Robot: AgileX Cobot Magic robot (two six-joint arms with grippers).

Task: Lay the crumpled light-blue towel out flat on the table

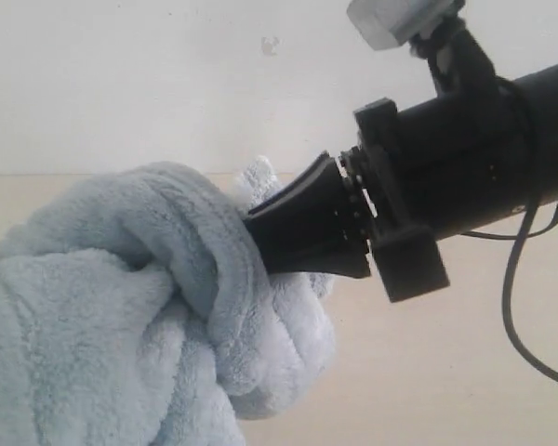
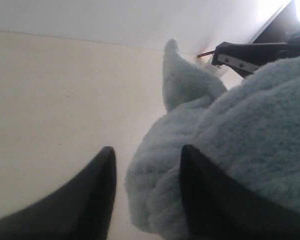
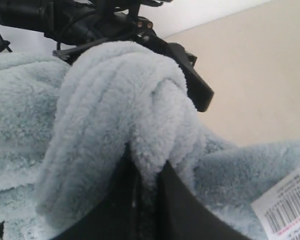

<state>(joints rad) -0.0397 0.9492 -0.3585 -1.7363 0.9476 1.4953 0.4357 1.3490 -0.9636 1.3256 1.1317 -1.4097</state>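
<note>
Exterior view: the crumpled light-blue towel [image 1: 102,316] is seen bunched into a thick heap at the left, with the pale tabletop [image 1: 465,372] spread behind and beside it and a white wall [image 1: 121,84] above. At the middle, the right tool [image 1: 260,223] is pushed into the heap from the right, its black tips buried in the folds. Its dark arm [image 1: 484,149] is carried off toward the right edge, where a thin black cable [image 1: 510,307] is hung in a loop. In the right wrist view, the right tool is shown pressed narrow on a raised ridge of the towel, the fluffy fold being pinched tight between the two fingers [image 3: 185,210]. A white barcode tag [image 3: 285,205] is seen on the cloth, a little apart from that grip. In the left wrist view, the left tool [image 2: 148,150] is held low beside the heap with its jaws parted. One finger is pressed against the side of the towel and a rounded bulge of cloth is lodged between the two. A strip of bare tabletop is visible between the cloth and the other finger, so the cloth is not clamped there. Beyond the bulge, a pointed corner [image 2: 172,55] of the towel is stood upright.
</note>
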